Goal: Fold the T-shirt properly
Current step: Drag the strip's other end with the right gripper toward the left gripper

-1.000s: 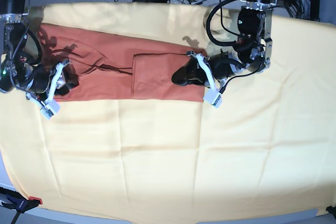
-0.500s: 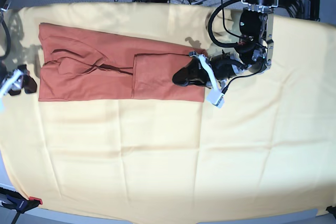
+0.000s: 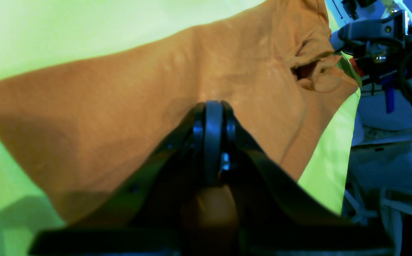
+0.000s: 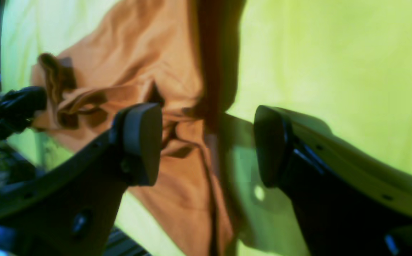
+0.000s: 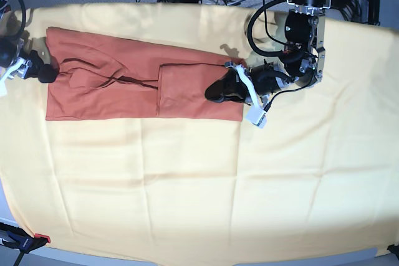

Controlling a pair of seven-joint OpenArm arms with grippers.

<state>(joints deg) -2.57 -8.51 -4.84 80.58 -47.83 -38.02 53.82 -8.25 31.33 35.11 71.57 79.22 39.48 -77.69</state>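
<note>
1. Since the earlier base pictures, the right gripper (image 5: 38, 71) has let go of the T-shirt (image 5: 124, 85), swung out past its edge and come back to hover just beside the collar end; the shirt itself now lies flatter there.
2. Base view: the T-shirt lies as a long band across the far part of the yellow cloth (image 5: 199, 197), one end already folded over. The left gripper (image 5: 219, 90) hovers over that folded end with its jaws together.
3. Left wrist view: the left gripper (image 3: 213, 117) holds its closed tips over the T-shirt (image 3: 120, 106); whether fabric is pinched between them is hard to tell. If it lowers and drags now, the folded layer could slide and skew the crease.
4. Right wrist view: the right gripper (image 4: 207, 142) stands wide and empty above the shirt's rumpled edge (image 4: 149, 71). Closing here risks catching the yellow cloth (image 4: 333, 64) with the shirt, or only one layer, and the bunched neckline could be folded in as a lump.
5. No brand, label or writing can be read in any view.
</note>
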